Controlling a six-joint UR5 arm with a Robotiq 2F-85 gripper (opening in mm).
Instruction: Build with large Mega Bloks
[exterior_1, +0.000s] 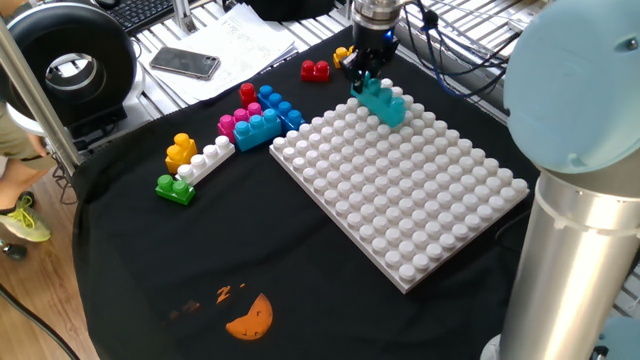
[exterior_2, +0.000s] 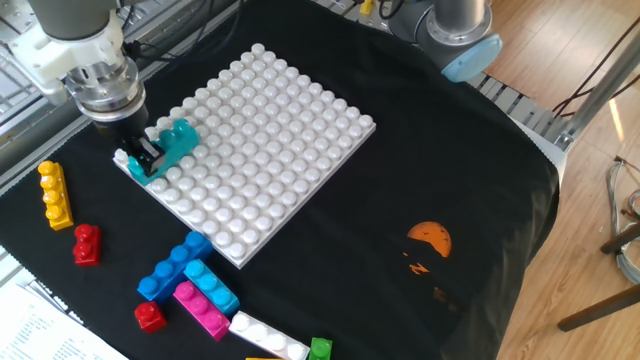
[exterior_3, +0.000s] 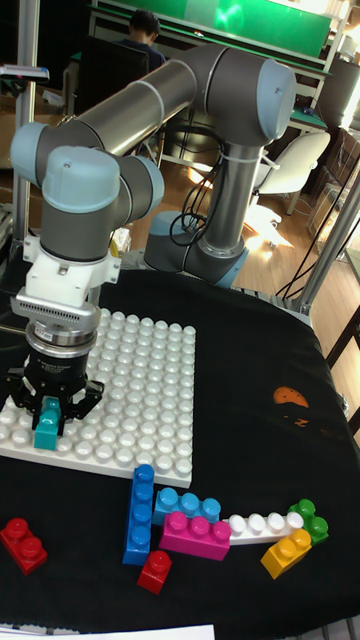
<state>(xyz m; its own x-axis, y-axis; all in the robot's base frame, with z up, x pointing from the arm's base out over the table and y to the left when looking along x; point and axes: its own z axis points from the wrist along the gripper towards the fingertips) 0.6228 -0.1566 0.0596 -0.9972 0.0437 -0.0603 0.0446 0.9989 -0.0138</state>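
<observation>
Hand (exterior_2: 143, 158) clenched on teal brick (exterior_2: 170, 146), brick resting at corner of white baseplate (exterior_2: 290, 120), loose bricks (exterior_2: 195, 285) nearby on bench.

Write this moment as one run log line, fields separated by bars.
step: placing | jaws: shut on teal brick | location: corner of white baseplate | loose bricks: on cloth

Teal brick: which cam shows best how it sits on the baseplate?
The other fixed view: teal brick seen lengthwise at the baseplate corner. One fixed view shows it smaller; the tall view only end-on, between the end effector fingers.
</observation>
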